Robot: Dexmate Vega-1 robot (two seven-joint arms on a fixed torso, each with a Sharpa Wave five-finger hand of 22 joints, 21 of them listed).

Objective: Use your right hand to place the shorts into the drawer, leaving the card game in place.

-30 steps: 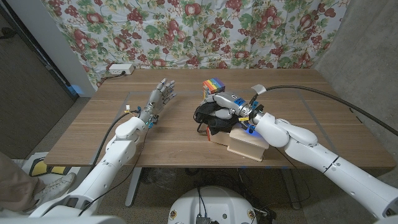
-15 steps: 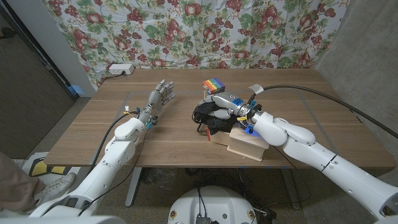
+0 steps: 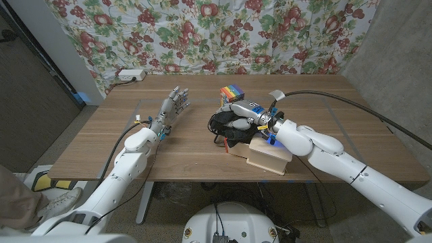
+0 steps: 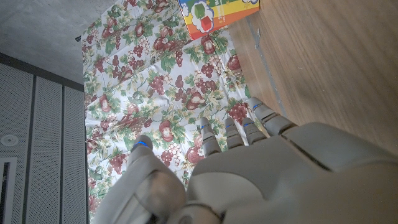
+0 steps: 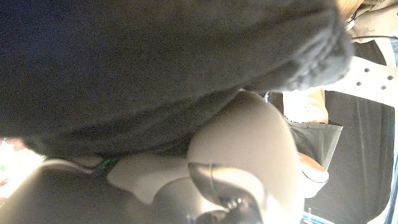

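The wooden table (image 3: 324, 115) spans the middle of the head view, its far edge running under a fruit-patterned curtain (image 3: 202, 34) along the top of the frame and its near edge crossing the lower third; broad bare wood lies at the right of the frame beyond the right arm and at the left between the left arm and the table's left edge. A black cable (image 3: 351, 101) arcs across the right part of the tabletop. The light wooden drawer (image 3: 270, 156) sits near the table's front edge, just right of centre, with little room between it and that edge. The shorts (image 3: 226, 128), a dark bunched heap, lie at the centre of the frame, on the table and overlapping the drawer's left side; the bundle is too crumpled to give a clear long axis or facing. The right hand (image 3: 246, 115) reaches in from the lower right and lies on top of the heap, fingers curled down into the cloth and gripping it; in the right wrist view dark fabric (image 5: 155, 62) presses right against the pale hand (image 5: 242, 149). The left hand (image 3: 172, 108) lies left of centre, well apart from the shorts, fingers straight, close together, pointing toward the curtain and holding nothing; the left wrist view shows those fingers (image 4: 249, 127) extended. The card game (image 3: 231, 92), a rainbow-striped box, stands just behind the shorts, upper centre. A small white box (image 3: 129, 75) sits at the table's far left corner.
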